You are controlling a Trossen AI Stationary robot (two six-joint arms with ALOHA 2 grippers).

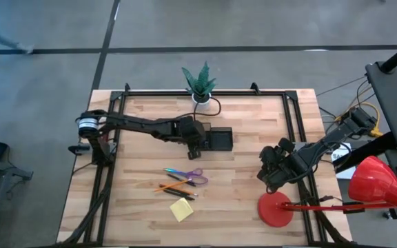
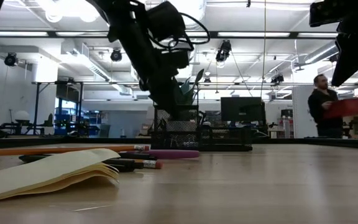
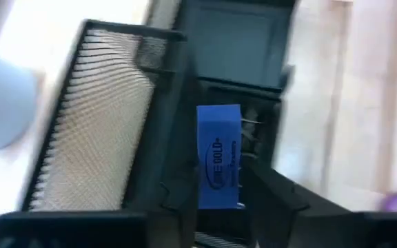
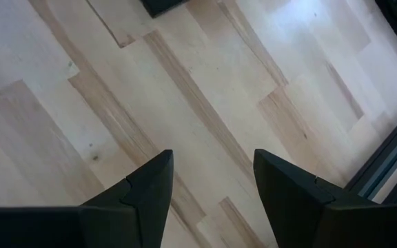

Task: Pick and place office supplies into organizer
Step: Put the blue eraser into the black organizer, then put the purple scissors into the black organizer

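The left gripper (image 1: 193, 141) stood over the organizer (image 1: 219, 140), blocking it. At six o'clock scissors (image 1: 187, 175), pencils (image 1: 174, 186) and sticky pad (image 1: 181, 209) crowded the table (image 1: 240, 200); just right of centre it stayed free.

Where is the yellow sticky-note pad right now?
In the high view the sticky-note pad lies on the table's near-left part, just below the pencils and scissors, apart from the organizer.

High view straight down; low view table-level; both share organizer (image 1: 216, 139).
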